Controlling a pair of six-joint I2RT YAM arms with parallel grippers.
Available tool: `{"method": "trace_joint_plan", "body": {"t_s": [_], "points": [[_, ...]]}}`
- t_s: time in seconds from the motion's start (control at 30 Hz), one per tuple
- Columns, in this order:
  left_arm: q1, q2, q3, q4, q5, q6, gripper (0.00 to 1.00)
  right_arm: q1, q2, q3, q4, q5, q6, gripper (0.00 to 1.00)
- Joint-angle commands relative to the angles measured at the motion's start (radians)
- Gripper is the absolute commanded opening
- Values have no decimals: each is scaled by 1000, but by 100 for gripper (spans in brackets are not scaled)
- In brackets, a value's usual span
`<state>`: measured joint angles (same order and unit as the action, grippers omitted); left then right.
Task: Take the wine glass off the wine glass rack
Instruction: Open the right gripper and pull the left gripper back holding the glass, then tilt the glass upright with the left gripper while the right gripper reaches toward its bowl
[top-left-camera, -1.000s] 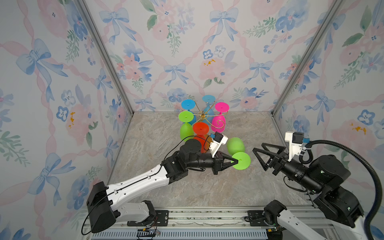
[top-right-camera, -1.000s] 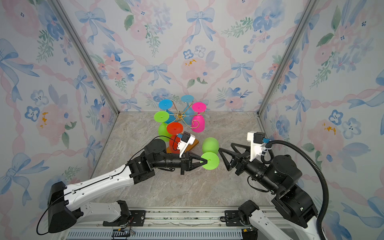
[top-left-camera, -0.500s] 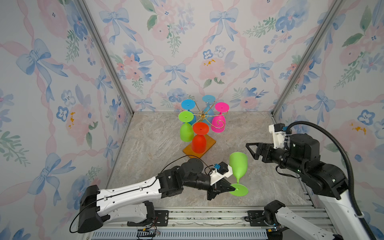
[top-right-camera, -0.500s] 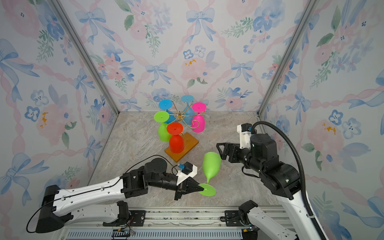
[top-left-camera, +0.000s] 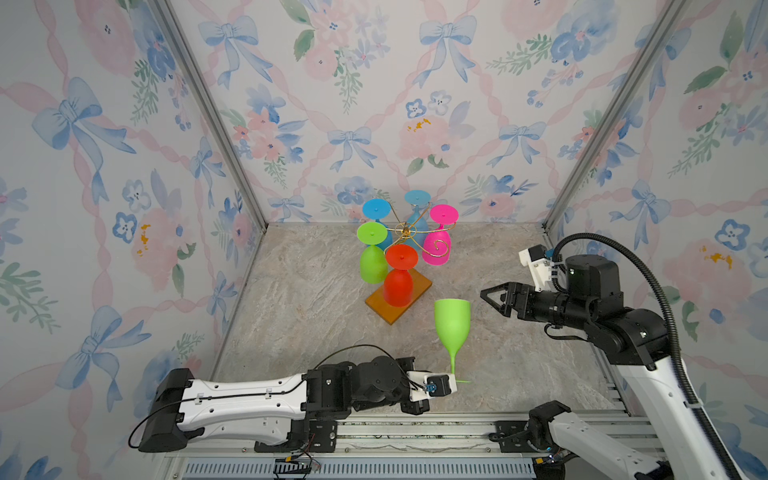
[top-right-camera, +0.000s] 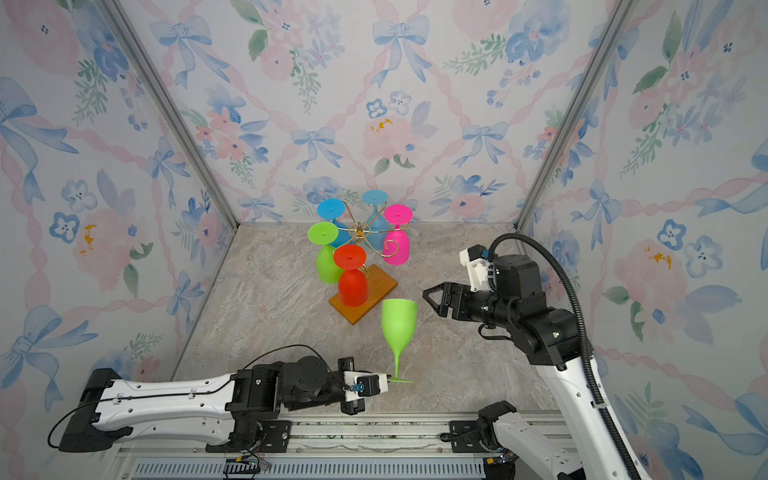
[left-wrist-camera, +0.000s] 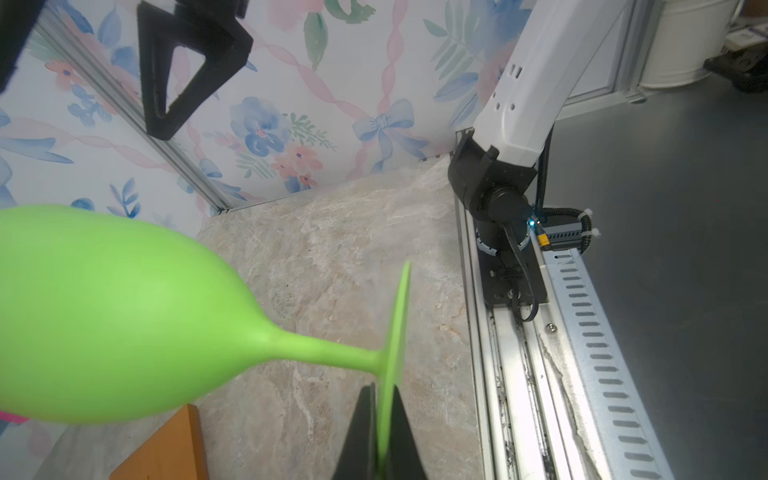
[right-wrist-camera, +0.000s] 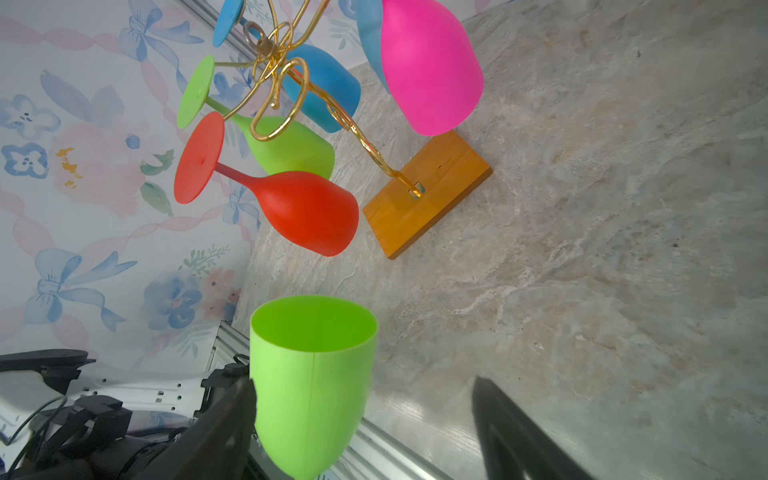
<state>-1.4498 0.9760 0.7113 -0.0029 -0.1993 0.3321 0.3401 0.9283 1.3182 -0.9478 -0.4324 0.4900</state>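
Observation:
A lime-green wine glass (top-left-camera: 452, 324) (top-right-camera: 399, 324) stands upright near the table's front, mouth up. My left gripper (top-left-camera: 457, 381) (top-right-camera: 391, 379) (left-wrist-camera: 384, 401) is shut on the rim of its flat foot (left-wrist-camera: 399, 316). The wine glass rack (top-left-camera: 404, 228) (top-right-camera: 359, 229) (right-wrist-camera: 291, 83) is gold wire on an orange wooden base (top-left-camera: 415, 291) (right-wrist-camera: 432, 187). It stands at the back middle. My right gripper (top-left-camera: 492, 301) (top-right-camera: 434, 301) (right-wrist-camera: 361, 415) is open, level with the bowl (right-wrist-camera: 311, 374) and just to its right, apart from it.
Several glasses hang upside down on the rack: red (top-left-camera: 398, 286), green (top-left-camera: 372, 266), pink (top-left-camera: 436, 249) and two blue ones (top-left-camera: 376, 210). Floral walls close three sides. An aluminium rail (top-left-camera: 415, 428) carrying both arm bases runs along the front edge.
My left arm has carried the green glass from beside the rack down toward the front edge and turned it upright. My right gripper has shifted left toward the bowl.

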Motion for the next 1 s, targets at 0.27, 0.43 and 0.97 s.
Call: {"method": "trace_joint_plan", "body": {"t_s": [0.27,0.43,0.97], "points": [[-45,96,-21,9,-338,335,0,-9,-15,-19,-52,-59,-28,85],[-50,123,-21,9,-389,439,0,-9,7,-3,-55,-69,-35,85],[-55,150,-93,29,-584,738,0,20,126,39,-43,-96,-49,72]]}}
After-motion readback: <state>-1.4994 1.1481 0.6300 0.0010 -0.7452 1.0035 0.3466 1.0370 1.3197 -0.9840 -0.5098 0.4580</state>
